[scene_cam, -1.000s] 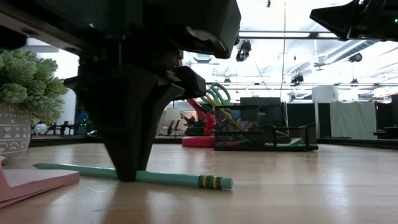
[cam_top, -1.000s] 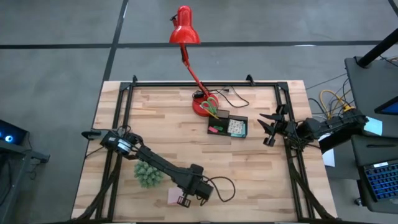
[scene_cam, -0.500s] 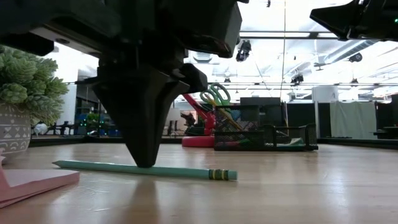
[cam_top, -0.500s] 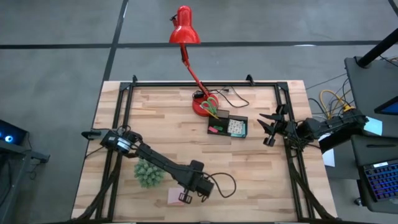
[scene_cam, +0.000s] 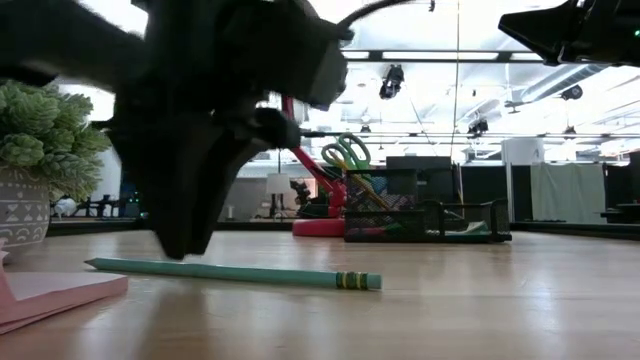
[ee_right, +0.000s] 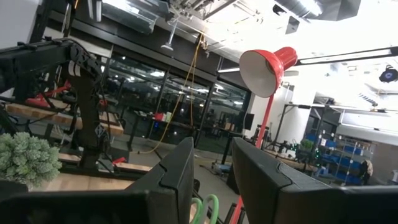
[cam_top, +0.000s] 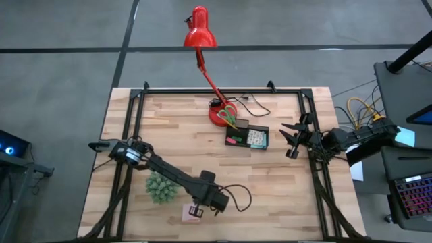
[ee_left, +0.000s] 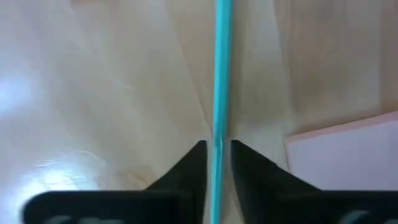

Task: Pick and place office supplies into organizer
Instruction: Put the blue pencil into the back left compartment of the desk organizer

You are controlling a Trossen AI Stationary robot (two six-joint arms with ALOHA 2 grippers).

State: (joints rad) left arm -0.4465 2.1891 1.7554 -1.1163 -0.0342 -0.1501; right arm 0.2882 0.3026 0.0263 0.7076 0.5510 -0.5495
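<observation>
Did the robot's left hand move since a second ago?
Yes. The left hand slid along the teal pencil, away from its eraser end and toward the pink pad.

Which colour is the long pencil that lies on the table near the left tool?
The pencil is teal-green, with a gold-banded end; the low view shows it best.

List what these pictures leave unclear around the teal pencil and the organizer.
- Left gripper: the low view blurs it, so whether its fingers touch the pencil is unclear.
- Pink pad: cut off by the edge in the left wrist and low views.
- Organizer: contents too small in the high view.
</observation>
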